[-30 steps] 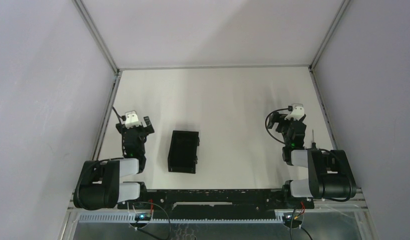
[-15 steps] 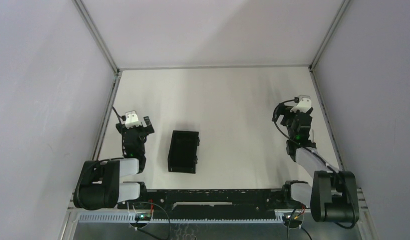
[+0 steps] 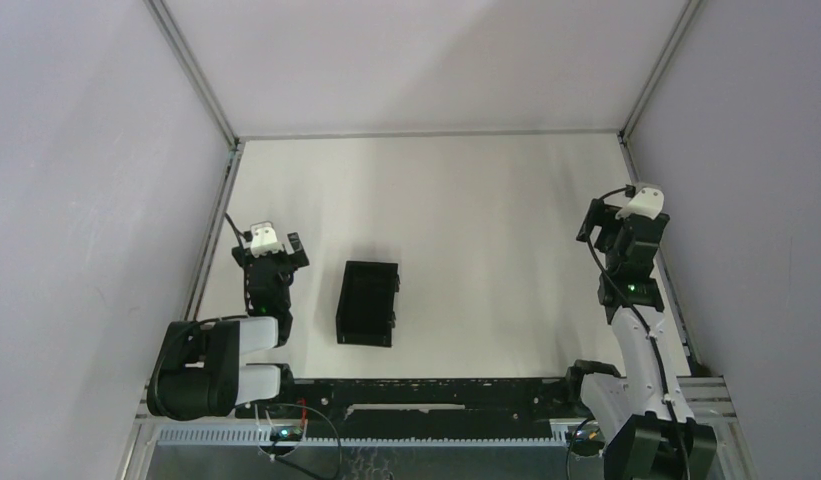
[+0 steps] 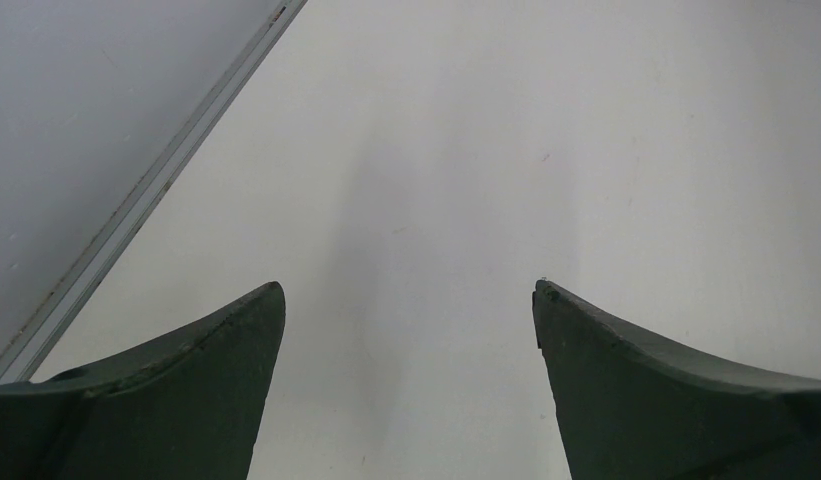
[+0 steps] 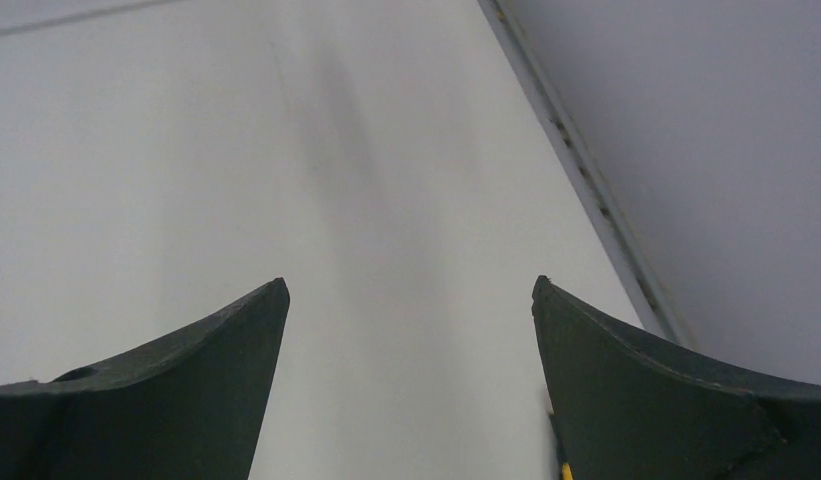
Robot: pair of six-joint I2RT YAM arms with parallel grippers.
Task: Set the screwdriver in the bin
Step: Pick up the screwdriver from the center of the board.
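Note:
The black open-top bin (image 3: 367, 302) stands on the white table, left of centre. My left gripper (image 3: 277, 250) hovers to its left, open and empty; its wrist view shows only bare table between the spread fingers (image 4: 216, 380). My right gripper (image 3: 623, 232) is raised near the right wall, open and empty (image 5: 408, 285). The screwdriver shows only as a thin dark and yellow-orange sliver (image 5: 561, 462) at the bottom edge of the right wrist view, against the inner side of the right finger. In the top view the right arm hides it.
A metal rail (image 3: 208, 240) runs along the table's left edge and another (image 3: 653, 240) along the right edge, with grey walls beyond both. The right rail also shows in the right wrist view (image 5: 576, 160). A black bar (image 3: 436, 390) runs along the near edge.
My right arm has stretched out, and its gripper has moved away and to the right, toward the right wall. It now covers the screwdriver in the top view. The left arm and bin have not moved.

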